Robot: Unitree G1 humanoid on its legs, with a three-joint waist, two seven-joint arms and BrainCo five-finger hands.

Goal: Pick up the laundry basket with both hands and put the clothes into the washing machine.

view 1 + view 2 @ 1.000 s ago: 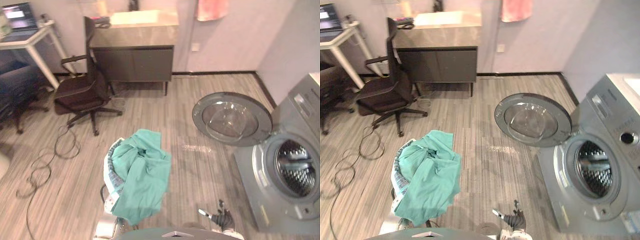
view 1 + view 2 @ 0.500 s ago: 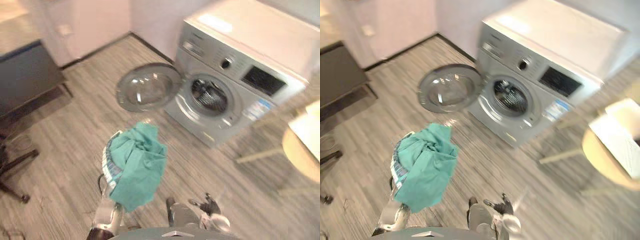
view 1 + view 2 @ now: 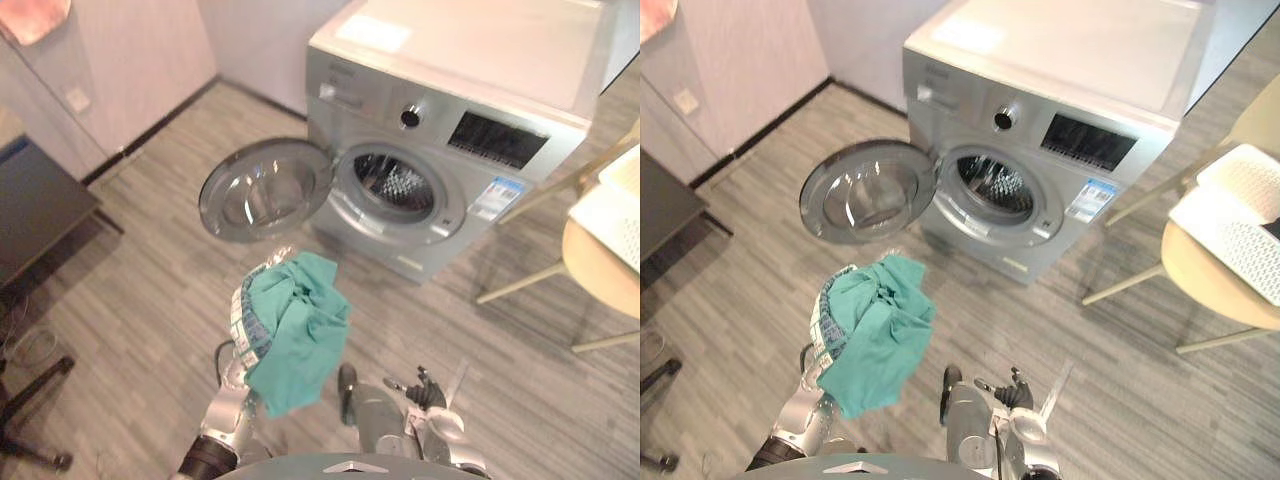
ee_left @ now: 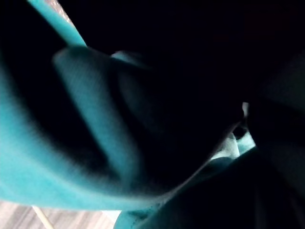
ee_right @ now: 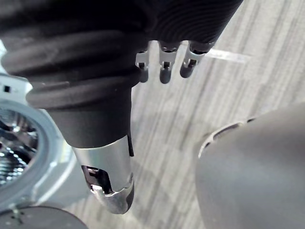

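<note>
Floor: grey wood planks (image 3: 130, 260), with a pale chair (image 3: 600, 270) at my right side.
Change: my head camera has turned. One second ago I was looking at a dark cabinet and an office chair, with the washing machine (image 3: 440, 150) at the edge. Now it stands almost straight before me. The things did not move; my view did.
Washing machine: the round door (image 3: 262, 190) is swung open to the left and the drum (image 3: 388, 185) is free to see.
Clothes: a bundle of green and checked cloth is held up on my left side, as it was before, and the green cloth hangs from my left hand.
Left hand: it is hidden under the cloth, so I cannot tell its fingers.
Right hand: my right hand (image 3: 425, 393) is low, apart from the clothes, fingers (image 5: 162, 67) relaxed and holding nothing.
Meaning: I judge the turning is nearly done; coming closer to the drum is the next need.
</note>
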